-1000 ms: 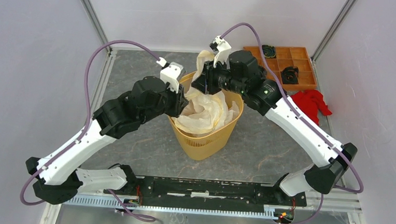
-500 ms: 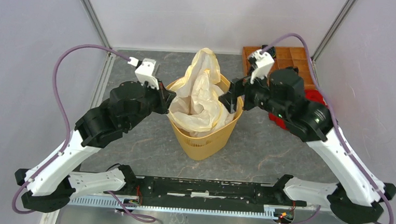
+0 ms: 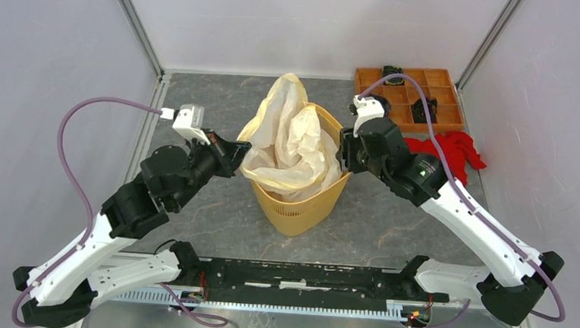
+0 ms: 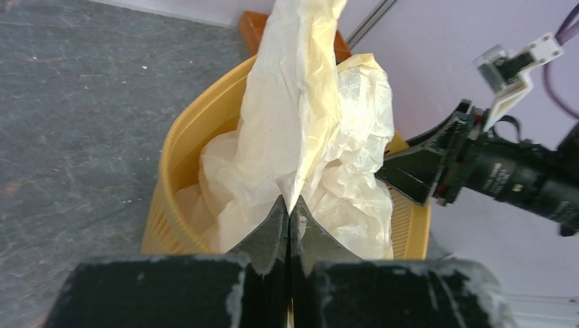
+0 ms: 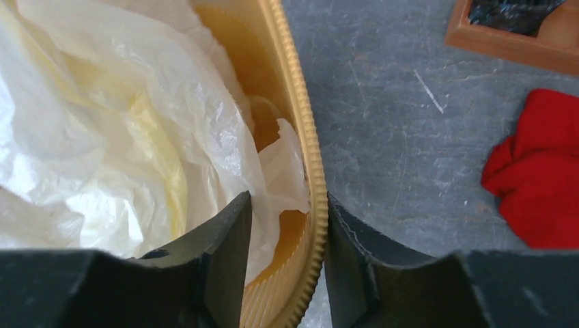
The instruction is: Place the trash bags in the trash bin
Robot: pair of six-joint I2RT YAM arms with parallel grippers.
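trash bag [image 4: 300,130] tip inside left gripper [image 4: 289,213]

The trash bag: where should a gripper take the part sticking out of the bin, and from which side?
Probably the tall peak of the trash bag, standing above the far rim of the trash bin. Come from above, jaws across the fold: it is thin and free there.

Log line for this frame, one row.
left gripper: shut on trash bag edge | right gripper: open, straddling trash bin rim | trash bag: bulk in bin, peak above rim
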